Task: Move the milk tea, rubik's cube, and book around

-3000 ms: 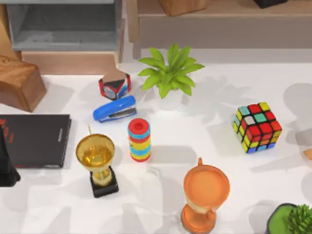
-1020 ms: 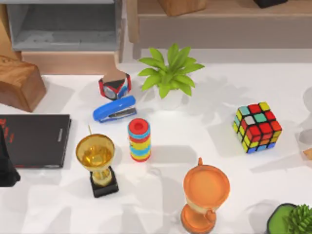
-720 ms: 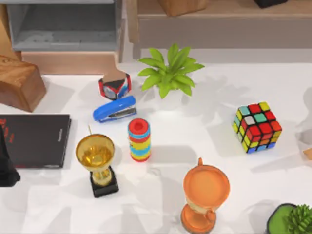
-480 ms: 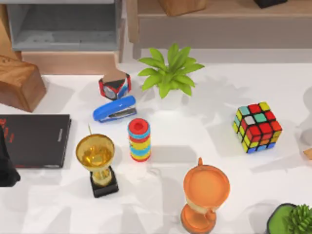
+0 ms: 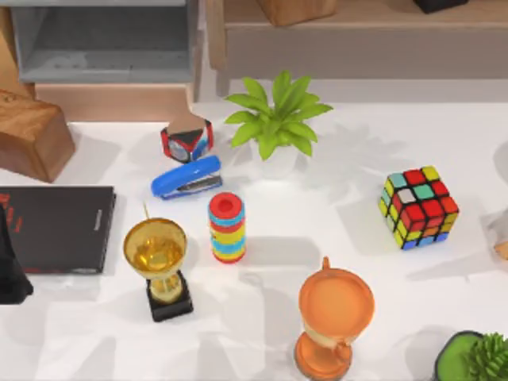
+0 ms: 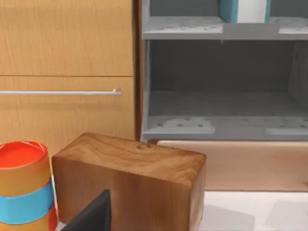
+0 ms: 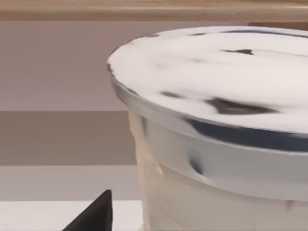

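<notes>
Now the right gripper sits right up against the milk tea, whose pale lid and cup wall loom in the right wrist view; one dark fingertip shows beside the cup, but whether the fingers are spread or clamped cannot be told. In the top view a sliver of the milk tea lies at the table's right edge, and the shadows there have shifted over the last three seconds, which suggests the right arm has been closing in on it. Nothing else has moved: the rubik's cube stands where it was, near the right side. The book lies flat on the table's left side. The left arm is parked at the table's left edge, by a wooden block.
</notes>
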`<state>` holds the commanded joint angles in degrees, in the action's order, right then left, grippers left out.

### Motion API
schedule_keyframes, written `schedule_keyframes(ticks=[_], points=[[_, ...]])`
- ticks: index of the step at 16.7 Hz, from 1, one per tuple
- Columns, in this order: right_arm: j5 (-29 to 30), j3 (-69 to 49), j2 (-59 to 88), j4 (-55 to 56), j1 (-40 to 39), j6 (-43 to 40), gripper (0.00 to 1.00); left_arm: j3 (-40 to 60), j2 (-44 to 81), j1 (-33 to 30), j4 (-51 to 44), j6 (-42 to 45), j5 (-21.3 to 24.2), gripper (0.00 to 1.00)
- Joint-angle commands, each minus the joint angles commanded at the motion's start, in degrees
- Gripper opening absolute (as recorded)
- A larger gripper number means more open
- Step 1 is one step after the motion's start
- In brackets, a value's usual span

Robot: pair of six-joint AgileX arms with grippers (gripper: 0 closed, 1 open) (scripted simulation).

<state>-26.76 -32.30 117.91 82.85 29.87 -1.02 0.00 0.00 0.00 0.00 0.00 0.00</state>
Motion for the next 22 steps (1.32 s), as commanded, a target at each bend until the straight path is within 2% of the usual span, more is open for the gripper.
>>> schedule_keyframes(ticks=[4, 13, 22], points=[[0.23, -0.49, -0.59, -1.05, 0.34, 0.35, 1.00, 0.00, 0.00, 0.00, 0.00, 0.00, 0.00, 1.00], [-1.75, 1.97, -15.15, -12.74, 1.68, 0.68, 1.00, 0.00, 0.00, 0.00, 0.00, 0.00, 0.00, 1.00], [-1.42, 0.92, -16.53, -14.76, 1.38, 0.02, 1.00, 0.00, 0.00, 0.00, 0.00, 0.00, 0.00, 1.00]])
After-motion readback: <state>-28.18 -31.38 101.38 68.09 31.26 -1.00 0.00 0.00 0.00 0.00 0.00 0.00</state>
